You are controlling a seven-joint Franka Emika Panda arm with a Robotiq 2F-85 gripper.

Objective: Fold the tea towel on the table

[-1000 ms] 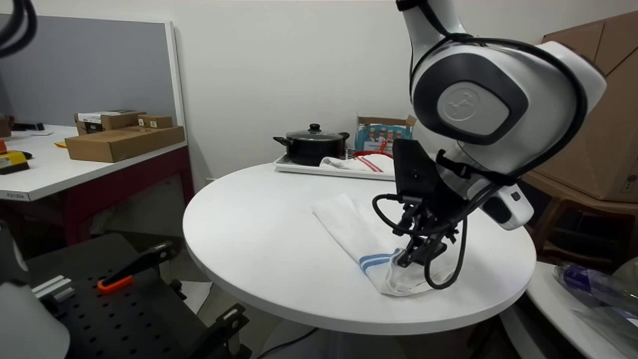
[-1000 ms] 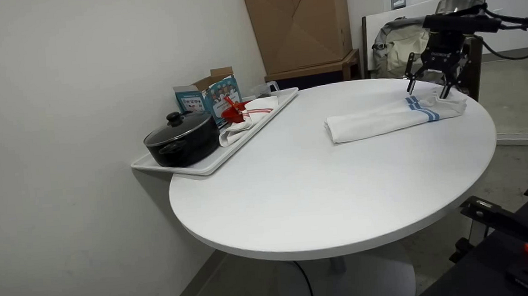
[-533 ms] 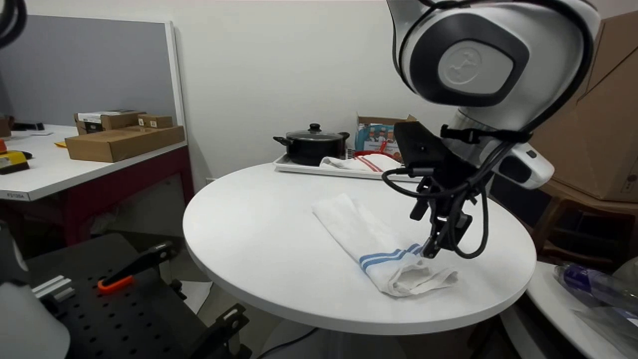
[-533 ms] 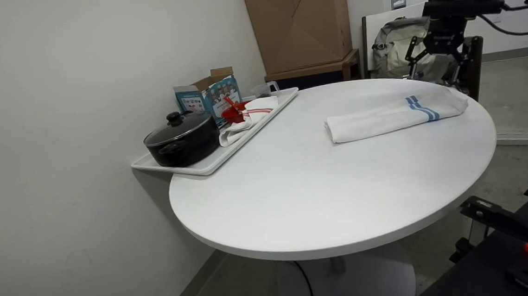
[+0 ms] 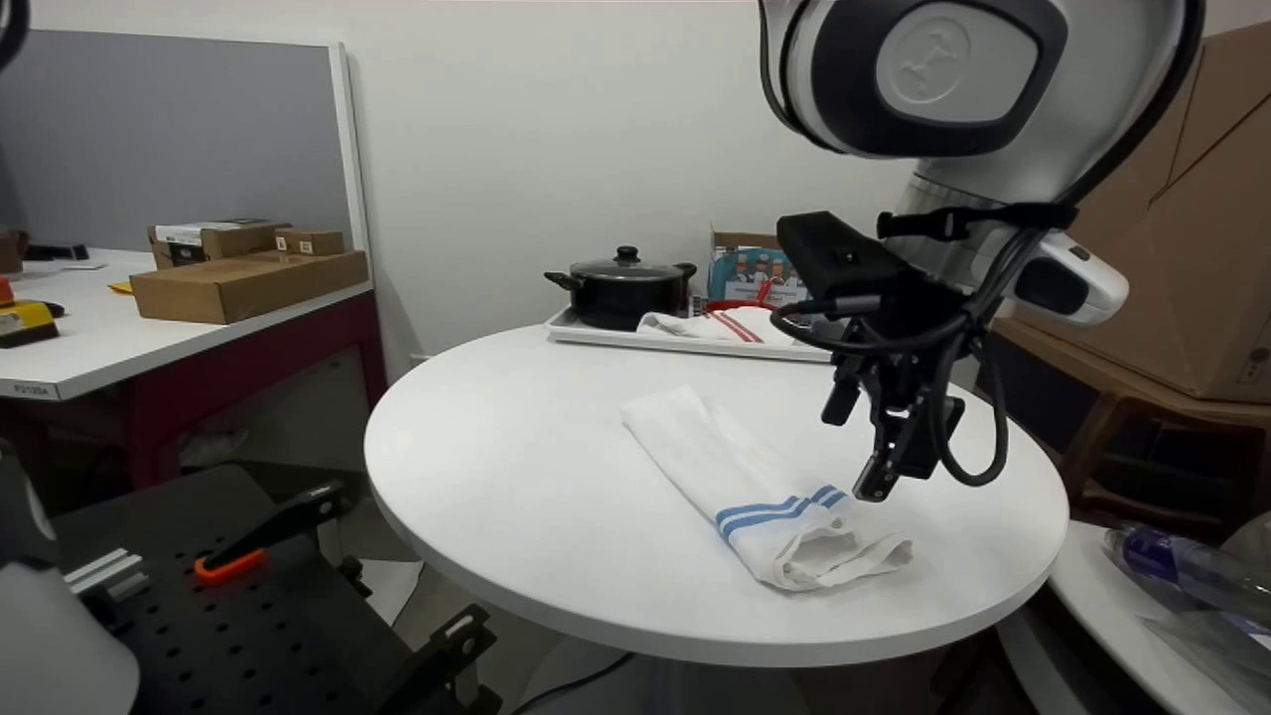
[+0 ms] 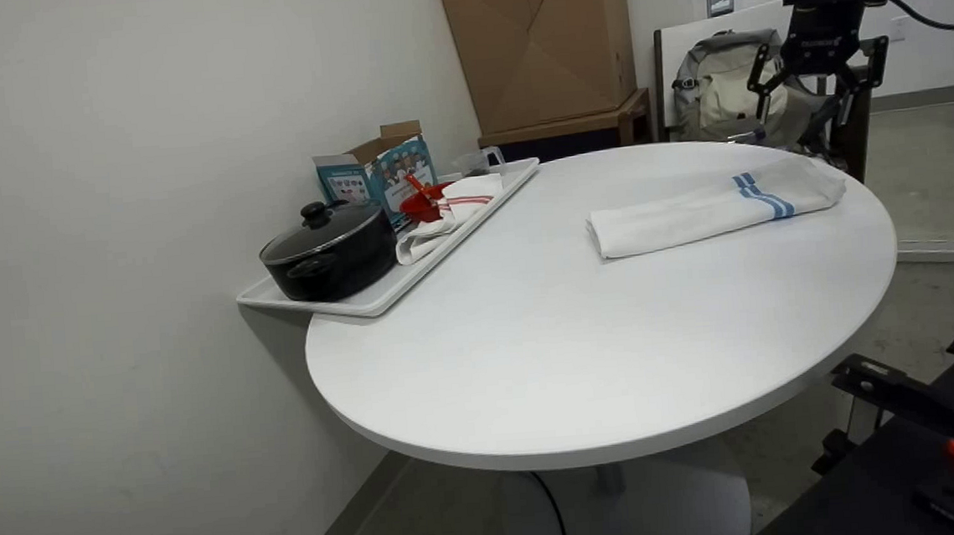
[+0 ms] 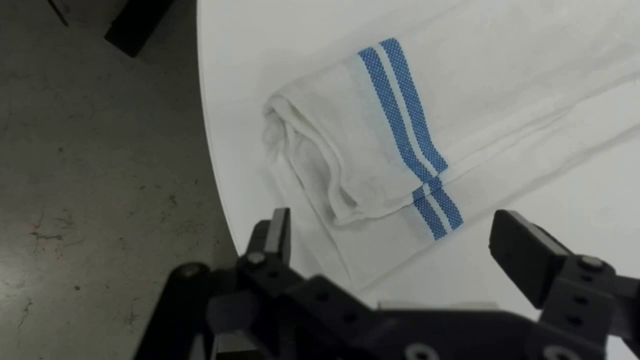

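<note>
Now we see the tea towel (image 5: 710,452) on the round table (image 5: 496,477), its long axis slanting, in an exterior view, down rightward to the striped end. Since a second ago, the gripper (image 7: 392,217) has risen off that end, released, jaws wide apart. The desk label (image 5: 37,389) we cannot surely read.

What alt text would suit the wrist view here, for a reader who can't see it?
White tea towel with paired blue stripes, folded over unevenly so a lower layer sticks out, on a white table near its curved edge. The black tool stands open at the bottom, holding nothing; grey floor shows at left.
</note>
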